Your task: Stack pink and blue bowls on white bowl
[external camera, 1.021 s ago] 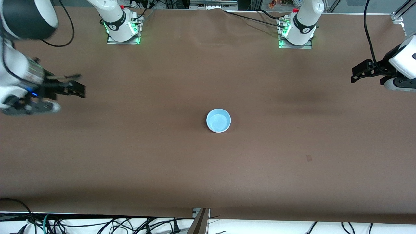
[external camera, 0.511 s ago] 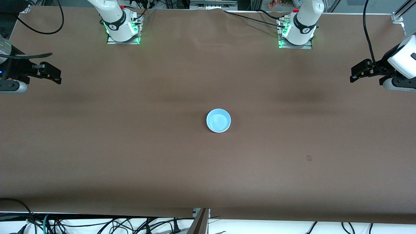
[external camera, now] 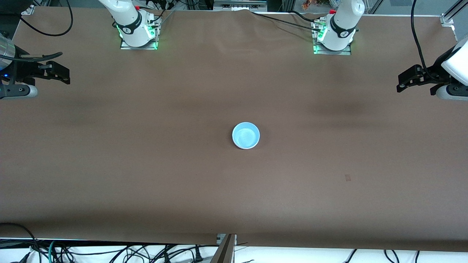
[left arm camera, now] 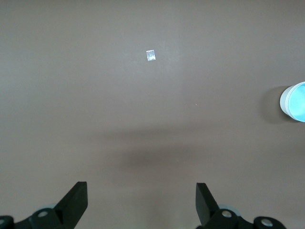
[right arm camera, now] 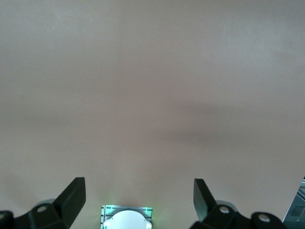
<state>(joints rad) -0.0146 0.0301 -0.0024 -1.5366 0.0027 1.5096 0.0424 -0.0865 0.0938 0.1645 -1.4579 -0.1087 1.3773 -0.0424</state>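
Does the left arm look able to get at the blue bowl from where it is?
Probably yes: the left gripper hangs open over the table's left-arm end, and only bare table lies between it and the blue bowl.

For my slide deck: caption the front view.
Blue bowl sits mid-table, apparently topping a stack; left tool and right tool hang open over opposite table ends.

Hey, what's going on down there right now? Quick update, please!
Left gripper open, empty, over the table's left-arm end. Right gripper open, empty, over the right-arm end. Blue bowl mid-table, untouched. Nothing in the way.
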